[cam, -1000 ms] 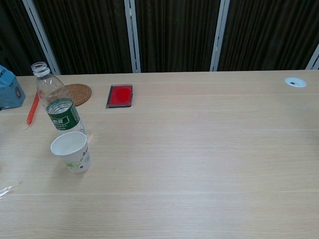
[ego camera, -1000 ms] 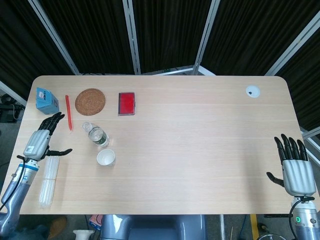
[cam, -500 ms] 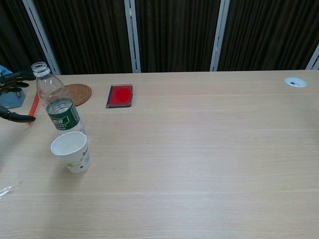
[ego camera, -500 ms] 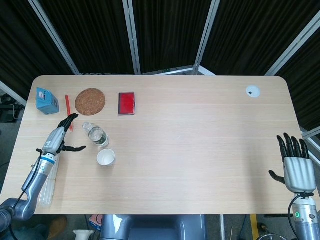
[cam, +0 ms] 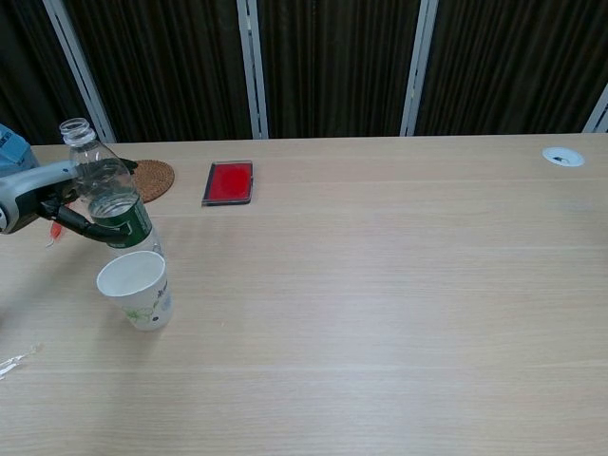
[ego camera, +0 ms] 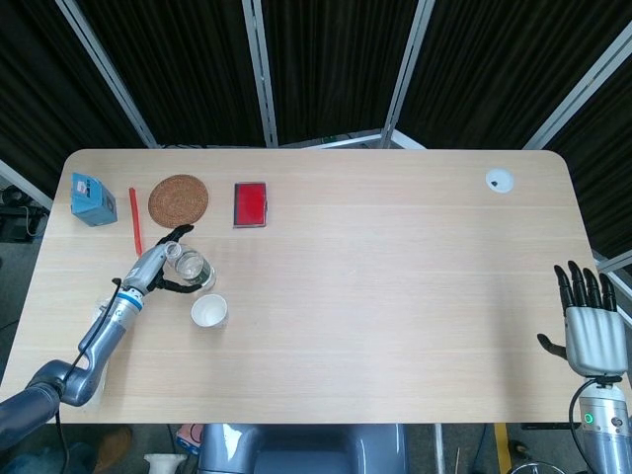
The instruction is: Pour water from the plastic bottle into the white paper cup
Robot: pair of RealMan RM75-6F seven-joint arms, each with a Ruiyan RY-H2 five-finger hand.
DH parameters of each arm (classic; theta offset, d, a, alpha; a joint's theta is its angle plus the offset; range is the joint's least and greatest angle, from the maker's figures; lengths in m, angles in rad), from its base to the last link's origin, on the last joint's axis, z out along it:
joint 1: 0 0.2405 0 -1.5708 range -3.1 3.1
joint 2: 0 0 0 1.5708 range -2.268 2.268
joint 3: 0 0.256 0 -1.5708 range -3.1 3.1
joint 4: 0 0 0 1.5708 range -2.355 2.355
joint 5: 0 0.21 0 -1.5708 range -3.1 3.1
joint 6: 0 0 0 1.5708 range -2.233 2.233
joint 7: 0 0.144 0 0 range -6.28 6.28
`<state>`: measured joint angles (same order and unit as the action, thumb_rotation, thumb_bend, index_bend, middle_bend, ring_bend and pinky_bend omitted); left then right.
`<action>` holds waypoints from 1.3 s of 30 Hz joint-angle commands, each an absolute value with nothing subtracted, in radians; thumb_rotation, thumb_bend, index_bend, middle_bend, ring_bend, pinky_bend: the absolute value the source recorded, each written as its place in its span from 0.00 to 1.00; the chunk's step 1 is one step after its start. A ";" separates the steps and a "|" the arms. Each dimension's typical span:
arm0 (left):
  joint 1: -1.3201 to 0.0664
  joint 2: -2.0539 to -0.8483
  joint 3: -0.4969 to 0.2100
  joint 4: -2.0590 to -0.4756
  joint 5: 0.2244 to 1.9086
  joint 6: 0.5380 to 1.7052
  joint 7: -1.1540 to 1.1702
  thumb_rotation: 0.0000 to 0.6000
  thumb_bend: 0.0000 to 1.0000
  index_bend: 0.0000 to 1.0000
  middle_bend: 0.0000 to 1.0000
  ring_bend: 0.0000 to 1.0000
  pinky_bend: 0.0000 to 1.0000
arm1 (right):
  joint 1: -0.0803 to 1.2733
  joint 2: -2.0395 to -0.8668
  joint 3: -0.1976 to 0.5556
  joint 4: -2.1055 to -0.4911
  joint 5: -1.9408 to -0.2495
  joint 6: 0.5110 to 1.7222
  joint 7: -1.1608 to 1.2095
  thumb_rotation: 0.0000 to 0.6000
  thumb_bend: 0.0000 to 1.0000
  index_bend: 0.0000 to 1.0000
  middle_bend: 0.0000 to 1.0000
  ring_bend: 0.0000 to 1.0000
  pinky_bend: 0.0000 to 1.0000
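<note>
A clear plastic bottle [ego camera: 190,268] [cam: 108,199] with a green label and no cap stands upright at the table's left. Just in front of it stands the white paper cup [ego camera: 208,311] [cam: 136,289], upright and empty. My left hand [ego camera: 158,265] [cam: 43,196] has reached the bottle from its left. Its fingers [cam: 112,167] lie behind the bottle and its thumb [cam: 87,231] curves in front at the label, still spread wider than the bottle. My right hand [ego camera: 590,323] hovers open over the table's right front edge, holding nothing.
Behind the bottle lie a red pen [ego camera: 134,219], a woven coaster [ego camera: 179,199], a red case [ego camera: 250,204] and a blue box [ego camera: 92,197]. A white disc [ego camera: 500,180] sits far right. A clear plastic wrapper [ego camera: 92,370] lies at the left front edge.
My left hand has swept right from the table's left edge to the bottle, its fingers now on both sides of it. The right hand has shifted slightly right and forward. Bottle and cup have not moved.
</note>
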<state>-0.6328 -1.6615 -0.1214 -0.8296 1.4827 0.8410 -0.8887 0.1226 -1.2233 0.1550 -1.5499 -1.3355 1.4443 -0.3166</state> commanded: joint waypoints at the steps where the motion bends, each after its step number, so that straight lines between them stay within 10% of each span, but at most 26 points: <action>1: -0.649 -1.683 -0.117 -0.801 1.491 0.844 -0.907 1.00 0.00 0.00 0.00 0.00 0.00 | 0.125 -1.225 0.156 -1.546 -1.330 1.440 -0.317 1.00 0.00 0.00 0.00 0.00 0.00; 8: -0.675 -1.721 -0.114 -0.766 1.495 0.836 -0.970 1.00 0.00 0.01 0.00 0.00 0.03 | 0.131 -1.231 0.158 -1.534 -1.314 1.426 -0.322 1.00 0.00 0.00 0.00 0.00 0.00; 13: -0.690 -1.749 -0.114 -0.734 1.493 0.828 -1.058 1.00 0.01 0.28 0.21 0.09 0.17 | 0.135 -1.234 0.160 -1.527 -1.304 1.421 -0.323 1.00 0.00 0.00 0.00 0.00 0.00; 26: -0.712 -1.800 -0.098 -0.641 1.497 0.823 -1.301 1.00 0.55 0.65 0.49 0.30 0.32 | 0.143 -1.241 0.158 -1.514 -1.289 1.409 -0.331 1.00 0.00 0.00 0.00 0.00 0.00; 39: -0.729 -1.680 -0.068 -0.721 1.550 0.912 -1.311 1.00 0.55 0.67 0.50 0.31 0.33 | 0.145 -1.239 0.153 -1.520 -1.283 1.407 -0.335 1.00 0.00 0.00 0.00 0.00 0.00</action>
